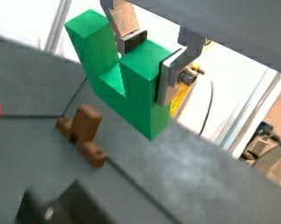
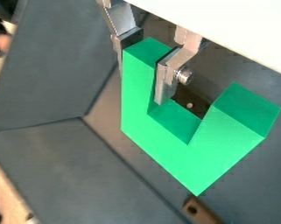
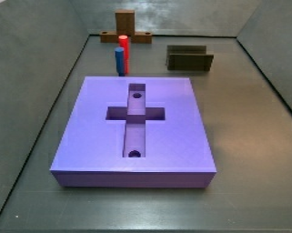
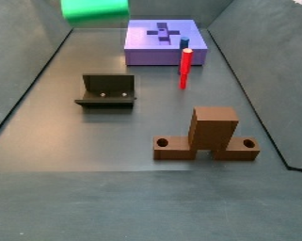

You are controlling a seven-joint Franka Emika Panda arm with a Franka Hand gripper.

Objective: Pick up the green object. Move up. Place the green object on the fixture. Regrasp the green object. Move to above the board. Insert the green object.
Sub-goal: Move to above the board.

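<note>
The gripper (image 2: 152,59), raised high, has its jaws clenched on one prong of the green object (image 2: 184,131).

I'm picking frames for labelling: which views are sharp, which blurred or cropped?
Both side views are sharp and evenly lit, but one crops the green object at the frame edge. In both wrist views the pincer holding it is fairly crisp, the floor soft; one shows a bright, washed-out background.
</note>
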